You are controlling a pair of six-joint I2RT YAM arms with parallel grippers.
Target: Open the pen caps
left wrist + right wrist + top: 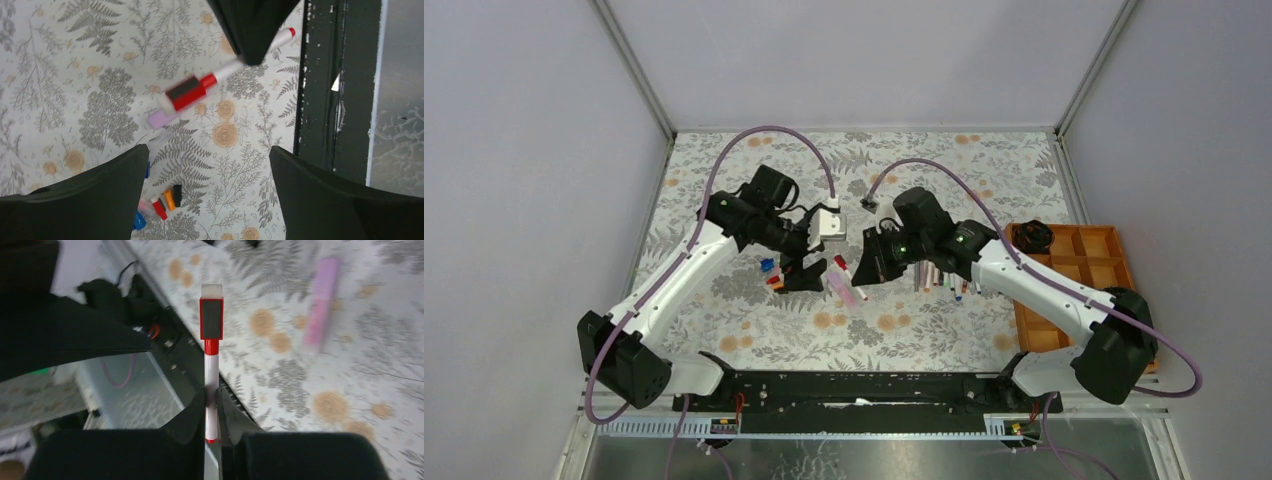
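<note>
My right gripper [211, 395] is shut on the white barrel of a pen [211, 370] and holds it above the table. Its red cap [211, 317], which has a black pad, is on the pen's far end. The left wrist view shows that same capped pen [190, 92] hanging ahead of my left gripper [207, 150], which is wide open, holds nothing and does not touch it. Loose pen caps [165, 199] in red, orange, black and blue lie on the cloth by the left finger. From above, the left gripper [802, 272] and right gripper [864, 268] face each other.
A pink pen [844, 290] lies on the floral cloth under the held pen. Several more pens [944, 280] lie in a row behind the right gripper. An orange compartment tray [1079, 265] stands at the right. The black base rail [854, 385] runs along the near edge.
</note>
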